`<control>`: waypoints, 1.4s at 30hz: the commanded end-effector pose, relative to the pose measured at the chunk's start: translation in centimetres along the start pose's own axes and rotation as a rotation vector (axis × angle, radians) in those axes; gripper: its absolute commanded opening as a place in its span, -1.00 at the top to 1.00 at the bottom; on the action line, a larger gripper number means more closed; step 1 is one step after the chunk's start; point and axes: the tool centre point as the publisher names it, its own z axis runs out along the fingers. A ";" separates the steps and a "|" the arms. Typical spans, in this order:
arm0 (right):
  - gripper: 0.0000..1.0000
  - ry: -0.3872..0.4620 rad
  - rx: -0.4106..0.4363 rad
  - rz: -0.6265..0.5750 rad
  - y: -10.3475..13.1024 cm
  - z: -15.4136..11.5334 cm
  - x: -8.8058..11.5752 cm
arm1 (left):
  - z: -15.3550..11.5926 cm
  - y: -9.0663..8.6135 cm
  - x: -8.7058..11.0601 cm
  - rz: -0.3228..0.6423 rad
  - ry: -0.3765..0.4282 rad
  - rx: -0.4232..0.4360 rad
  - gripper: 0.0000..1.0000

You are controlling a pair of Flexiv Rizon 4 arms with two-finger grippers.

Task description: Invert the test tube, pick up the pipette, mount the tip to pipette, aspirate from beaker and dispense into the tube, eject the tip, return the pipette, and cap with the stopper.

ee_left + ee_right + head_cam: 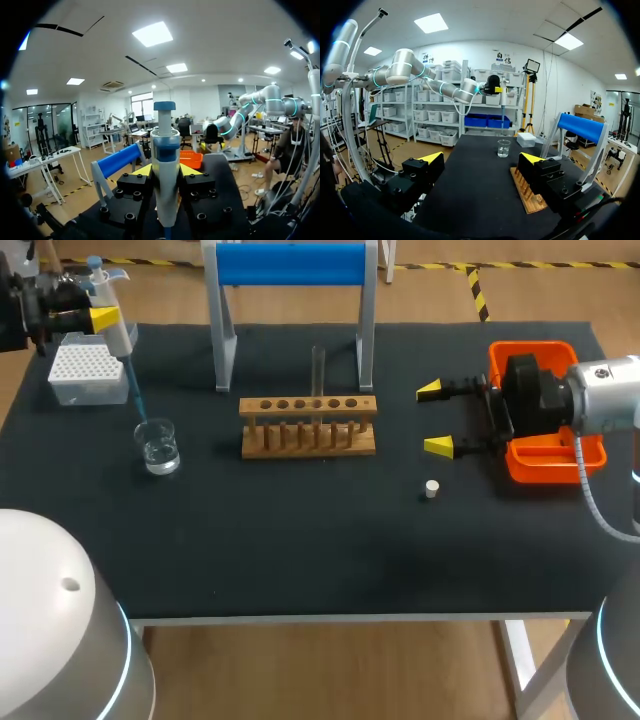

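A: State of the left gripper?
B: Clenched on the pipette. The left wrist view shows a finger on each side of the barrel. The pipette is held upright at the table's far left corner, above the beaker.
A: Is anything mounted on the pipette?
B: Yes, a thin bluish tip runs down from it to the beaker. The tip's end is at the beaker's rim. Clear liquid sits in the beaker; whether the tip touches it, cannot tell.
A: And the right gripper?
B: Released, fingers spread wide. It hangs above the black mat, between the wooden rack and the orange tray. Its wrist is over the tray.
A: Where is the test tube?
B: Upright in a rack hole right of the middle. Which end is up, cannot tell.
A: Where is the stopper?
B: It lies on the mat, on the near side of the right gripper and well apart from the rack and tube. Tube not yet capped.
A: Anything else on the table?
B: A stand with a blue bar, just behind the rack
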 end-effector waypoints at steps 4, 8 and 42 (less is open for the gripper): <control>-1.00 0.000 0.003 0.000 0.0 -0.1 0.1 | 0.0 0.0 0.1 0.001 -0.001 0.001 1.00; -1.00 0.000 0.003 0.000 0.0 -0.1 0.1 | 0.0 0.0 0.1 0.001 -0.001 0.001 1.00; -1.00 -0.238 0.254 0.016 1.7 21.0 5.5 | 0.0 0.0 0.1 0.001 -0.001 0.001 1.00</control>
